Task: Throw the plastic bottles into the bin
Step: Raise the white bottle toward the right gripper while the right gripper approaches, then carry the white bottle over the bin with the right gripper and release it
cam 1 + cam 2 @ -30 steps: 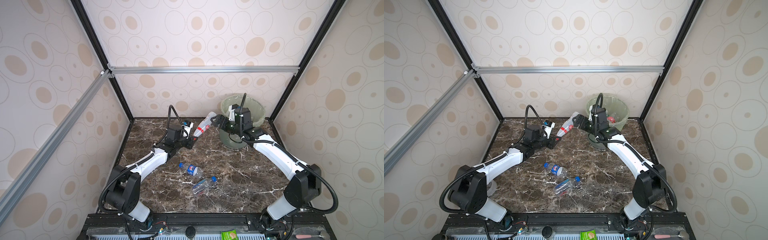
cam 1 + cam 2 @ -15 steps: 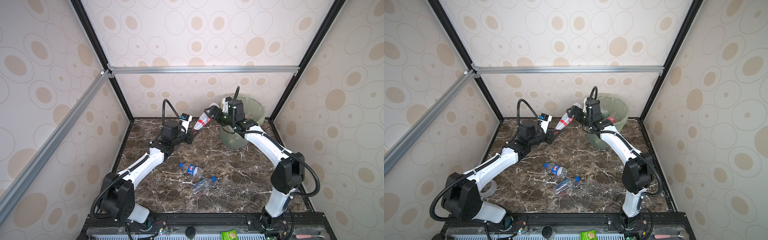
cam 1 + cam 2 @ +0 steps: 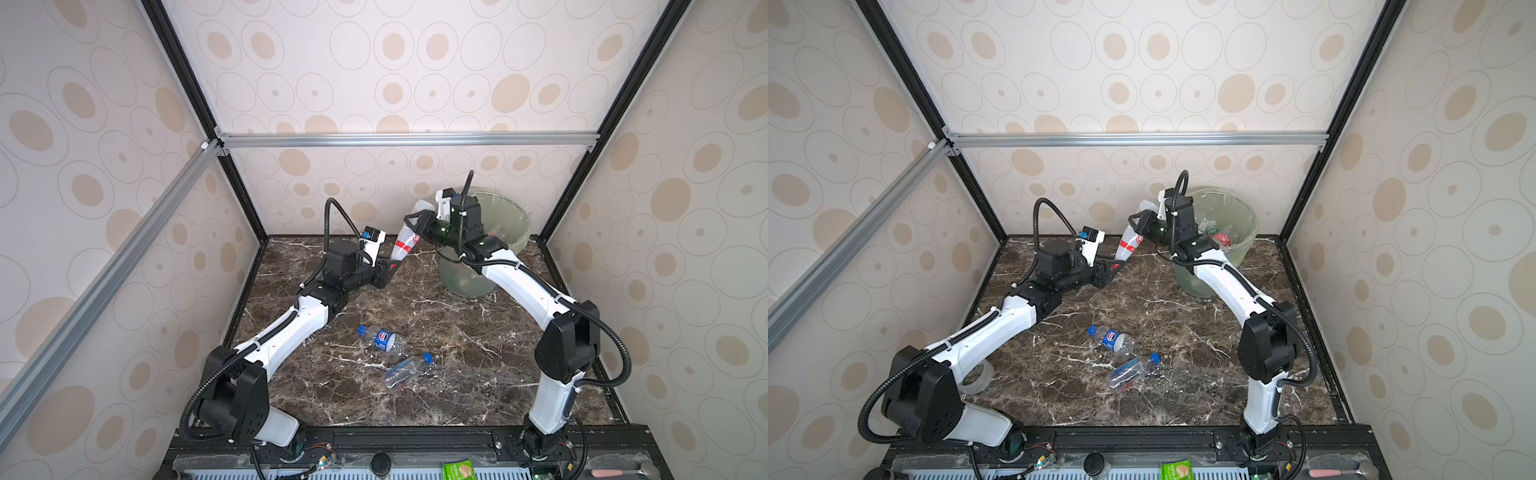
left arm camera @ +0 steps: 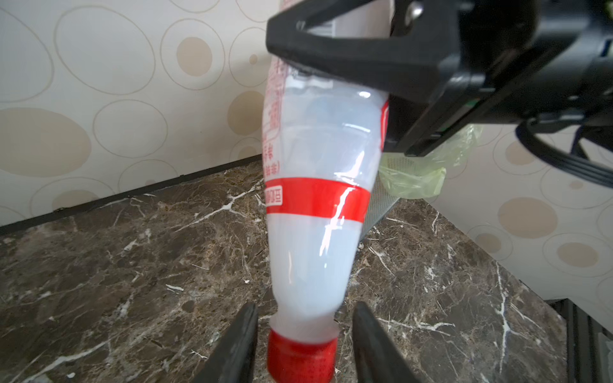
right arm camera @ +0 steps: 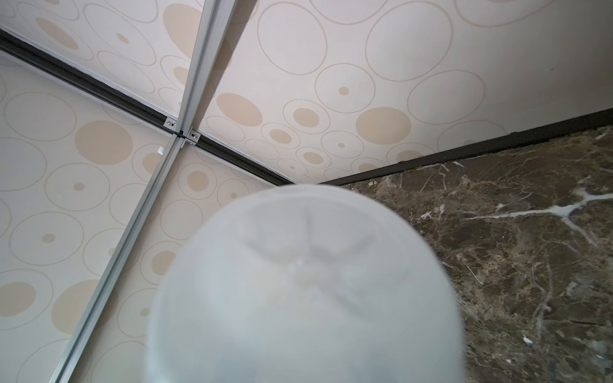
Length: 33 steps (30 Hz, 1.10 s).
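2 arms meet above the back of the bench (image 3: 457,353) in what reads as a hand-over. White bottle (image 3: 405,245), milky with a red band, hangs tilted in the air between the arms and near the bin (image 3: 515,208), with its cap (image 4: 300,359) lowest and its base uppermost.

Right fingers (image 4: 348,63) are clamped across its upper body. The right wrist view is filled by the blurred base, which fits a grip close to that end. Left fingers (image 4: 238,341) stand apart, 1 on each side of the cap with a gap showing at both, so they carry no load and the right arm alone bears the bottle. Working at opposite ends gives each arm room without striking the other.

Bin, lined with a pale green bag, stands in the back right corner behind the right arm. It looks easier for that arm to reach than for the left, the likely reason for passing the bottle across. Coloured labels show inside it.

2 more bottles lie on their sides on the bench, near each other and well apart from the bin: blue-label bottle (image 3: 382,340) and clear bottle (image 3: 405,372).

Next move, as judged: the left arm backs clear of the cap, then the right swings over the rim and lets go. Risk: the cap catching a left finger.
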Available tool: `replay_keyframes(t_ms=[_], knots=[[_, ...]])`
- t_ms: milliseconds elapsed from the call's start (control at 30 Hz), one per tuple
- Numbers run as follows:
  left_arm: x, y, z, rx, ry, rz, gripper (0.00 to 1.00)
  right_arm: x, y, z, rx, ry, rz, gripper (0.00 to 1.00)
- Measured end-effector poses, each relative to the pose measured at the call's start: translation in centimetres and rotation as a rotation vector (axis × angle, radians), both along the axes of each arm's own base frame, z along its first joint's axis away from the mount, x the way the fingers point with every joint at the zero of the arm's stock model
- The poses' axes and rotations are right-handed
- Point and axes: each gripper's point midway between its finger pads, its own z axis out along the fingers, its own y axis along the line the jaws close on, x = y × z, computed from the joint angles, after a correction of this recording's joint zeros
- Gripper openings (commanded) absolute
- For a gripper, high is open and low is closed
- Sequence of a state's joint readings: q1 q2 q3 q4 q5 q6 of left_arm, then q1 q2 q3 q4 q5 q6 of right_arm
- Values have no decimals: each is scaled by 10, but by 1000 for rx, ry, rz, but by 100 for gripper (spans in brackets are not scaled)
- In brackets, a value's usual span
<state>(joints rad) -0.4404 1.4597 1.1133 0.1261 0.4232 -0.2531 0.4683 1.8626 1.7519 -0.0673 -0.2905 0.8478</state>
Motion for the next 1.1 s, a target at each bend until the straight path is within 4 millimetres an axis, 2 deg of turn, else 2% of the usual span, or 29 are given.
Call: replay_keyframes(t_ms=[100,200,267,367,533,633,800,933,1033,1100], knots=[[0,-1,3,-6,-6,-1,80,1,-4,-4,-37,-5,-9,32],[-1,-3,6,-10,-9,-3,93,3,-12,-1,-94,-16,-23,32],[-2,-7,9,-11,-15,-9,99,4,-18,10,-124,-43,-31,32],[-6,-17,21,-6,-40,-27,99,8,-30,35,-168,-105,-54,32],[-21,-44,55,-12,-109,-85,99,3,-67,84,-289,-225,-138,32],[-30,-57,77,-29,-157,-117,99,-15,-99,128,-367,-329,-228,33],[-37,-67,101,-49,-209,-143,99,-68,-161,216,-464,-538,-433,35],[-38,-70,101,-46,-211,-150,99,-113,-207,277,-505,-694,-620,35],[-37,-73,96,-40,-204,-153,99,-118,-234,293,-544,-729,-730,39],[-36,-74,94,-38,-200,-156,99,-106,-248,290,-584,-712,-783,42]])
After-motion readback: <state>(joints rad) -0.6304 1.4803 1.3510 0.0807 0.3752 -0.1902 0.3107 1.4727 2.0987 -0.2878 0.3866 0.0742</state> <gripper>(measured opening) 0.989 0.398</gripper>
